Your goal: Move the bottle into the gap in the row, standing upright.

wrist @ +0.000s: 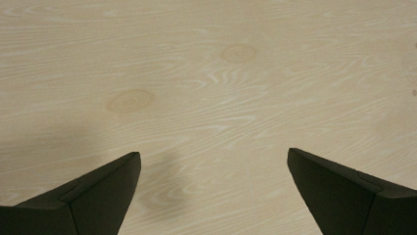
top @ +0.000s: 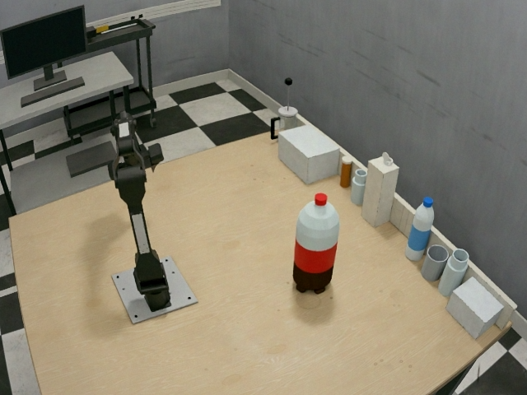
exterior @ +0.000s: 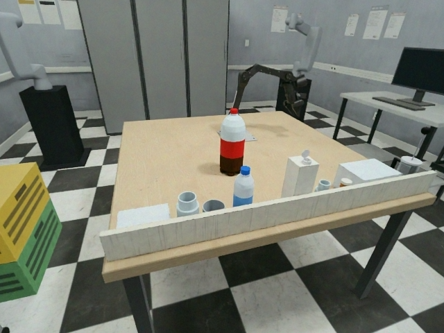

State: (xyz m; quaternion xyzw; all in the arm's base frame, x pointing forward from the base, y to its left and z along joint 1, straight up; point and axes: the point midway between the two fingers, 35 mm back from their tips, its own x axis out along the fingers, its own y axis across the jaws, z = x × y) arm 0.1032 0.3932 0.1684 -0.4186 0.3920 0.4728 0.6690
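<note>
Wooden worktop [top: 238, 348] w/ a low white rail [exterior: 250, 218] along one edge. Against that rail stands a row: white box [top: 308, 153], orange vial [top: 346, 170], small grey tube [top: 358, 186], tall white carton [top: 380, 191], then a gap [top: 402, 220], then a blue-capped water bottle [top: 419, 230], two more grey tubes [top: 445, 265] and a second white block [top: 473, 307] at the corner.

The task's thing, a big soda bottle [top: 315, 244] w/ red cap and red label, stands upright near the middle of the worktop, well apart from the row and from the arm.

Likely risks: the bottle is tall and looks wider than the gap leaves room for, so sliding it in could nudge the carton or the water bottle and turn or topple them. A high or off-centre grasp may tip it; letting go before it's seated flat could leave it leaning on a neighbour.

Gripper [wrist: 210, 196]: fingers spread wide, nearly full span, nothing between them, touching nothing. Wrist view shows only bare wood below. The arm is folded back near the edge opposite the row, far from the bottle.
</note>
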